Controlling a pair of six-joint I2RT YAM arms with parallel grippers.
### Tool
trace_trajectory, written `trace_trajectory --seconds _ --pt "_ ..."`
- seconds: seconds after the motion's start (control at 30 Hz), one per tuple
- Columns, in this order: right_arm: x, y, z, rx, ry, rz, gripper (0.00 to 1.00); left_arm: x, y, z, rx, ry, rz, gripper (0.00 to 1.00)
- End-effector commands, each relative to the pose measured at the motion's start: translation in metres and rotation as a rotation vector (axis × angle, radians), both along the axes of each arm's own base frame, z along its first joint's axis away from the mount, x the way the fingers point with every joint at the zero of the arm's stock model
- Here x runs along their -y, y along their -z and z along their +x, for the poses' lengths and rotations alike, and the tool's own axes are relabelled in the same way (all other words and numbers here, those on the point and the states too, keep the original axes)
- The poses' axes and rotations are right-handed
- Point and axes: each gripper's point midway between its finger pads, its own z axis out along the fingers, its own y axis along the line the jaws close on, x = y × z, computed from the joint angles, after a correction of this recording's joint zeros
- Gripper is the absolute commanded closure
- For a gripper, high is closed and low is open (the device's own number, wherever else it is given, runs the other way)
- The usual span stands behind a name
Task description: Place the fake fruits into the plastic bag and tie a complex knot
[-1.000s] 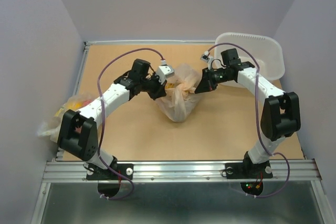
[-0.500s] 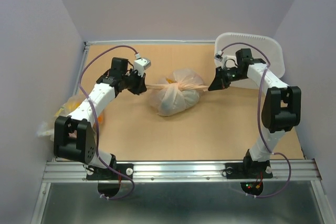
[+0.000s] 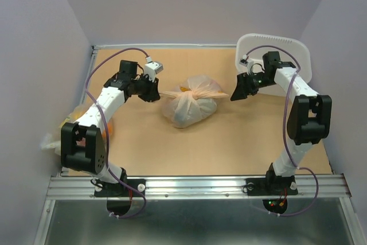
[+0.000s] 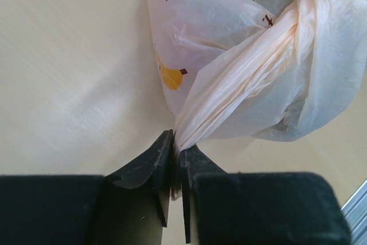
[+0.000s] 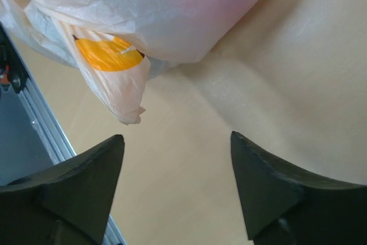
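Centre frame, plastic bag (image 3: 188,109) looks filled and knot (image 3: 192,91) tied; left gripper (image 4: 176,156) jaws pinch one tail (image 4: 229,93), right gripper (image 5: 178,142) jaws gape empty, so probably only final tightening remains.

Robot lab test cell.
Plain lilac walls (image 3: 34,55) box in a tan surface (image 3: 229,142); an aluminium rail (image 3: 195,186) at its near edge carries the left arm (image 3: 109,98) and right arm (image 3: 289,84), both trailing purple cables (image 3: 123,50).

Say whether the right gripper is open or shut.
Open. The right gripper has its jaws wide apart, holding nothing; a tail of the plastic bag hangs free.
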Motion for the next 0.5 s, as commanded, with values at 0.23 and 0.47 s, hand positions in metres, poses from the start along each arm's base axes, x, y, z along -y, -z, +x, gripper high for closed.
trace_trajectory --seconds 0.23,0.47 --pt "-0.025 -0.043 0.019 0.275 -0.144 -0.139 0.08 0.028 -0.037 -0.002 0.078 0.108 -0.052 0.54" --pt "-0.054 -0.033 0.021 0.365 -0.285 -0.238 0.11 0.027 -0.031 0.000 0.068 0.102 -0.028 0.45"
